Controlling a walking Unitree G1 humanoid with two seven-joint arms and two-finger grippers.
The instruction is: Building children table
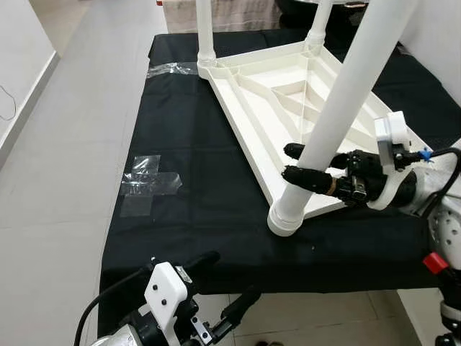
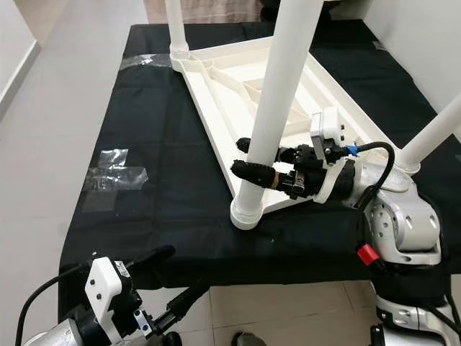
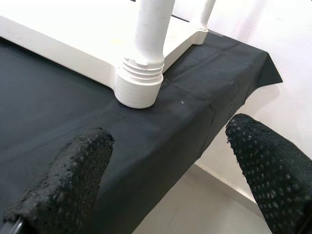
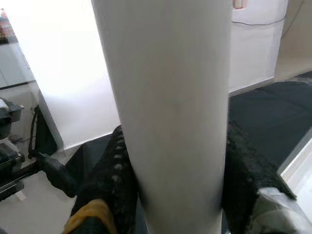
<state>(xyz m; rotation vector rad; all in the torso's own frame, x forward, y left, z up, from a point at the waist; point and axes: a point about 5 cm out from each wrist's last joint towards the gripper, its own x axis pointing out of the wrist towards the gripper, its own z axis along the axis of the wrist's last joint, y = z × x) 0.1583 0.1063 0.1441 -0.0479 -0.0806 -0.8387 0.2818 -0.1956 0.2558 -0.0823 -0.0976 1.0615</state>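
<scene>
Right end effector (image 2: 253, 160) grips upright, slightly tilted table leg (image 2: 277, 94).

work table (image 1: 216, 216): carries one children's table top (image 1: 288, 108), upside down, lying across the right half from the far edge toward the near right corner. legs standing up from it: nearest leg (image 1: 338, 115) at the corner closest to the near edge; two more legs (image 1: 204, 29) at the far corners. right gripper (image 1: 306, 164): closed around the nearest leg, just above its socket. tape patch (image 1: 148, 184): near the left edge. second tape patch (image 1: 169, 70): far left corner, probably tape. left gripper (image 1: 227, 288): before the near edge, off the work table, fingers apart.
</scene>
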